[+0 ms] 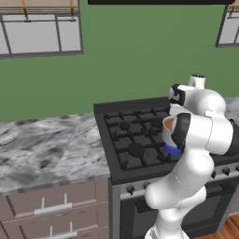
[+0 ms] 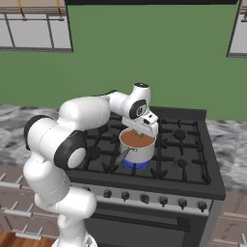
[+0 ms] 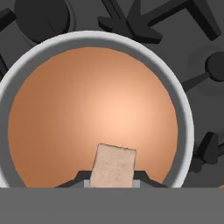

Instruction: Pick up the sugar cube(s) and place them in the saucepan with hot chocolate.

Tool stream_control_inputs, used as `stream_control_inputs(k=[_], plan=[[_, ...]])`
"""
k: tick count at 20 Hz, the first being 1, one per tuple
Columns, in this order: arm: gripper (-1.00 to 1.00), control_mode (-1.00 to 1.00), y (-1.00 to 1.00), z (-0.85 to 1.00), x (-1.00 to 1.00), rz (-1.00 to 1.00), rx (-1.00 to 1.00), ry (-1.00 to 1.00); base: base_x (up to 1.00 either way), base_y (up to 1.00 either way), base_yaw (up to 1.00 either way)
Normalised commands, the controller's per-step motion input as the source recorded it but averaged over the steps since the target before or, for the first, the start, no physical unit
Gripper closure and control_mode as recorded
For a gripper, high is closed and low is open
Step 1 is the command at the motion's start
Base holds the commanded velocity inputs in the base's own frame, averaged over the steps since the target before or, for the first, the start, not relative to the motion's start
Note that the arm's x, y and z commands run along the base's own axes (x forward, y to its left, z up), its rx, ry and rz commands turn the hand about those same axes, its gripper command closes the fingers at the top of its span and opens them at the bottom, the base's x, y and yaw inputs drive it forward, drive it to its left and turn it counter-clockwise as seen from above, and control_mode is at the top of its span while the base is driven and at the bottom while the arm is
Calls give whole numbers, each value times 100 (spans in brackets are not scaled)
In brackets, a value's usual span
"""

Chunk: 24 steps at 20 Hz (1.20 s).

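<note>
Tan and pale, the sugar cube (image 3: 112, 167) sits pinched between the two dark fingertips (image 3: 74, 179) at the bottom of the hand view, so the gripper (image 3: 112, 183) is clenched on it and has not let go. Only the tops of the fingertips show on either side of the cube, at about 7 and 5 o'clock from it.

Directly beyond the cube lies the smooth reddish-brown hot chocolate (image 3: 94, 109), ringed by the steel rim of the saucepan (image 3: 186, 118). From the cube, the liquid spreads toward 12 o'clock, and the cube reads as held over the pan's inside, near its edge, not touching the surface as far as I can tell.

In the right base view the gripper (image 2: 140, 129) hangs just above the saucepan (image 2: 137, 147), which stands on the black stove (image 2: 193, 164) over a blue flame (image 2: 136, 165), its handle pointing toward 7 o'clock.

As a judgement: the pick-up is done and the carry is as good as finished. What is left is to release the cube so it drops into the hot chocolate, then pull the hand clear.
</note>
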Motion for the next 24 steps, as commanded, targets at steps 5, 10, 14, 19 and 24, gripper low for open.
stream_control_inputs(k=[5, 10, 14, 19, 24], plan=[[-100, -100, 0, 0, 0, 0, 0, 0, 0, 0, 0], [-100, -100, 0, 1, 0, 0, 0, 0, 0, 0, 0], [-100, -100, 1, 3, 0, 0, -1, 0, 0, 0, 0], [-100, -100, 36, 3, 0, 0, -7, 0, 0, 0, 0], [-100, -100, 57, 29, -2, 1, -16, -2, 0, 0, 0]])
